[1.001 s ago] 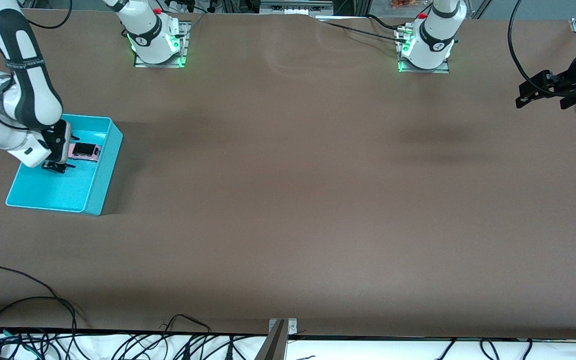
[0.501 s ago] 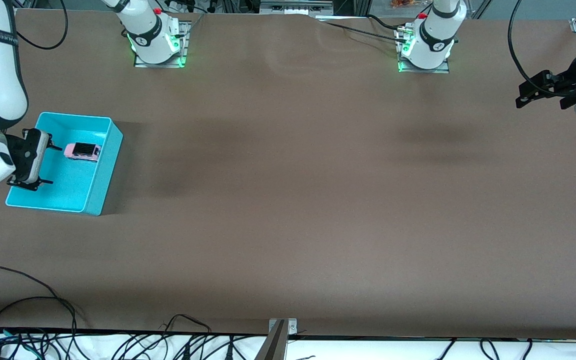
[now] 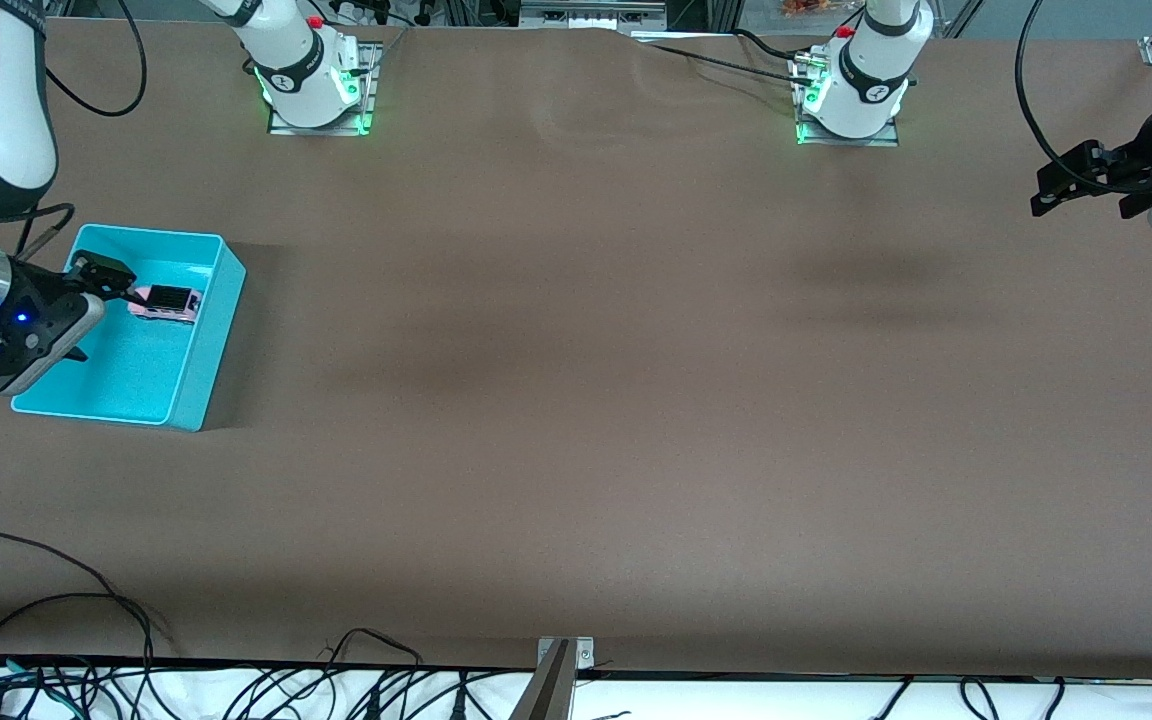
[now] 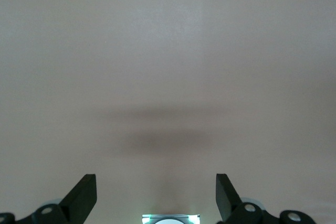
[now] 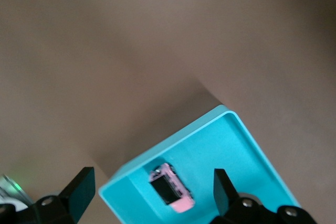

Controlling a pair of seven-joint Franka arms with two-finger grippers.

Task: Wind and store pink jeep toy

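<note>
While the pink jeep toy [image 3: 167, 302] lies in the turquoise bin [image 3: 208, 340], right end effector [image 3: 86, 310] and left end effector [image 3: 1076, 185] hover released, empty.

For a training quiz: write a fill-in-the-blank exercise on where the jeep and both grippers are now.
1. The jeep lies inside the ____ bin.
2. The right gripper, over the bin's edge, is ____.
3. The left gripper waits over bare table at the left arm's end, holding ____.
4. The jeep's roof is ____.

Missing words: turquoise; open; nothing; black
</note>
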